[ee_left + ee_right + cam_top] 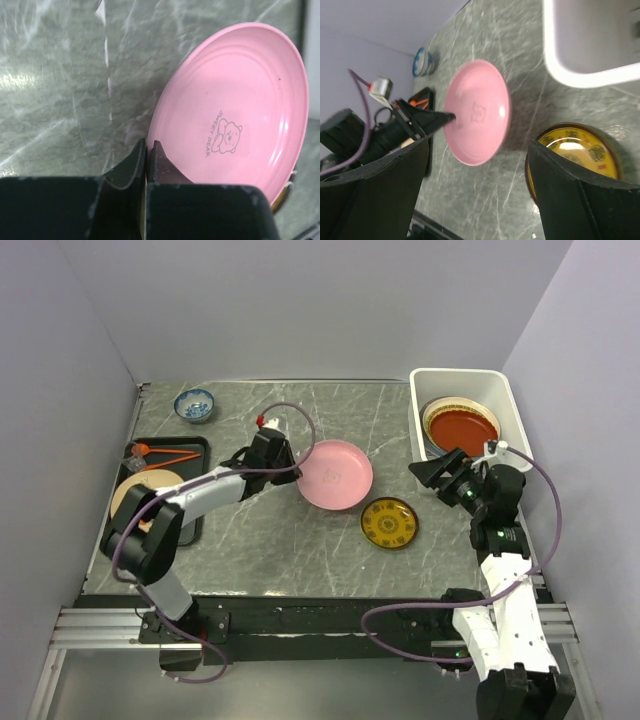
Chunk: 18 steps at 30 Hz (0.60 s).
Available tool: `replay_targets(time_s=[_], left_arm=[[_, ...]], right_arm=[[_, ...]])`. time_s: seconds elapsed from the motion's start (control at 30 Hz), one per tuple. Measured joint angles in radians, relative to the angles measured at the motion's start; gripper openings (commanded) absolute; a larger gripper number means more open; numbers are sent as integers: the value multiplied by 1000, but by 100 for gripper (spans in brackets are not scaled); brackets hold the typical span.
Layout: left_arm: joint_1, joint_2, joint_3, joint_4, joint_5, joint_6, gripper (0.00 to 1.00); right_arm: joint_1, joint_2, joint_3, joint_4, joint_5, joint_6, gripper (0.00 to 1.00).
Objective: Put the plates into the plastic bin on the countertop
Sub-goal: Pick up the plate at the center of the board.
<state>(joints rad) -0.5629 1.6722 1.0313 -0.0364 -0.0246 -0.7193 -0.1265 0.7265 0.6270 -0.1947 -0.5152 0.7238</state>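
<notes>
My left gripper (pixel 291 468) is shut on the left rim of the pink plate (pixel 335 474), which is tilted just above the countertop (pixel 300 550). In the left wrist view its jaws pinch the rim of the pink plate (pixel 235 100). The small yellow-patterned plate (pixel 389 523) lies on the counter to the plate's right front. The white plastic bin (pixel 505 400) at the back right holds a red-orange plate (pixel 461 426). My right gripper (pixel 428 472) is open and empty, hovering by the bin's near left corner. The right wrist view shows the pink plate (pixel 477 112) and the yellow plate (pixel 580 150).
A blue-and-white patterned bowl (pixel 194 404) sits at the back left. A flat black tray (pixel 195 448) at the left holds an orange utensil (pixel 160 454) and a cream plate (pixel 140 492). Grey walls close in the left, back and right sides.
</notes>
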Motion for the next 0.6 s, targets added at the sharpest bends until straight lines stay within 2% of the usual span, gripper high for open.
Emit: replay_targets(time_s=[0.2,0.6], left_arm=[[10,-87,-3,21,36,-3,1],[10,-91,-31,77,171,-25,1]], right_arm=[[66,34,-12,40,-3,3,87],[174,158,-45,154,-45,29,87]])
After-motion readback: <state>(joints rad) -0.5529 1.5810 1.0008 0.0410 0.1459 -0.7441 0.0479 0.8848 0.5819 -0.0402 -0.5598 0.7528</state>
